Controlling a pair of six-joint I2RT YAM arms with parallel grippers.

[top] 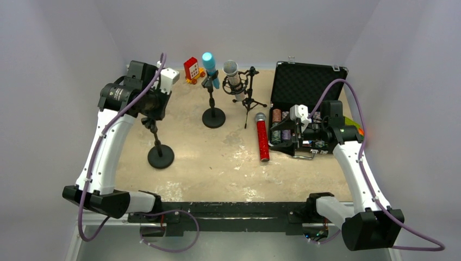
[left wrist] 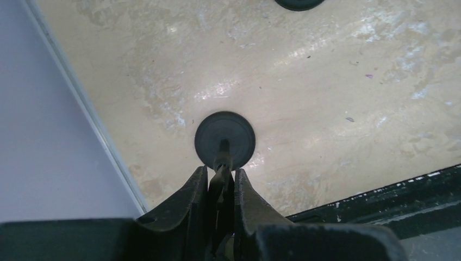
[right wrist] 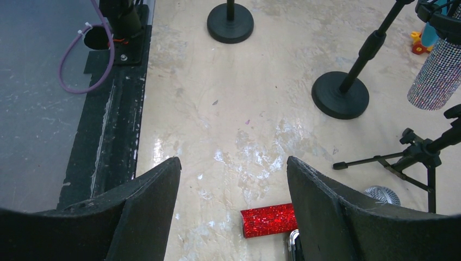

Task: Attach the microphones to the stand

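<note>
The red-glitter microphone point(top: 263, 138) lies flat on the table, grey mesh head toward the back. In the right wrist view its red body point(right wrist: 269, 219) lies just below my open, empty right gripper point(right wrist: 232, 168), which sits right of it in the top view point(top: 284, 135). My left gripper point(top: 153, 110) is shut on the top of an empty round-base stand point(top: 161, 156); its base point(left wrist: 224, 138) shows below my shut gripper point(left wrist: 220, 169). The light blue microphone point(top: 209, 68) sits on a round-base stand point(top: 213, 117). The silver-glitter microphone point(top: 234, 79) sits in a tripod stand point(top: 251, 102).
An open black case point(top: 306, 87) with small items stands at the right, behind my right gripper. A red and yellow toy point(top: 191, 70) is at the back. The tripod's legs point(right wrist: 380, 163) spread near the red microphone's head point(right wrist: 382, 194). White walls enclose the table.
</note>
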